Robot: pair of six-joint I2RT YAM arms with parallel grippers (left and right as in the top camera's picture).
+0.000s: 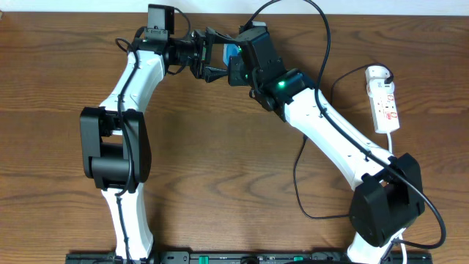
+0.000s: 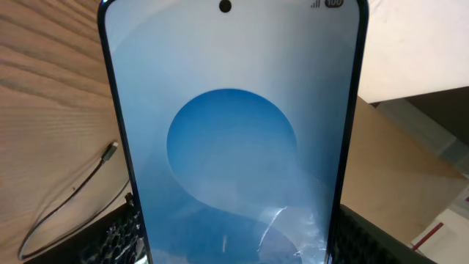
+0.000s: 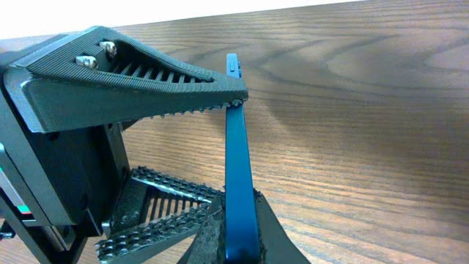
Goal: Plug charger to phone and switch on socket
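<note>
The phone point(image 1: 233, 53) is held up off the table at the far middle, its cyan-blue screen filling the left wrist view point(image 2: 234, 139). My left gripper point(image 1: 212, 60) has its fingers against both long sides of the phone. My right gripper point(image 3: 238, 227) is shut on the phone's faces, and the phone shows edge-on in the right wrist view point(image 3: 236, 161). The charger's thin black cable lies on the wood with its plug tip point(image 2: 111, 151) left of the phone. The socket point(image 1: 384, 99), a white power strip, lies at the right, away from both grippers.
A black cable point(image 1: 344, 76) runs from the strip's far end under my right arm. Another black loop point(image 1: 297, 176) lies on the table beside that arm. The strip's white cord point(image 1: 396, 141) runs toward the front. A cardboard box point(image 2: 410, 169) shows beyond the table edge.
</note>
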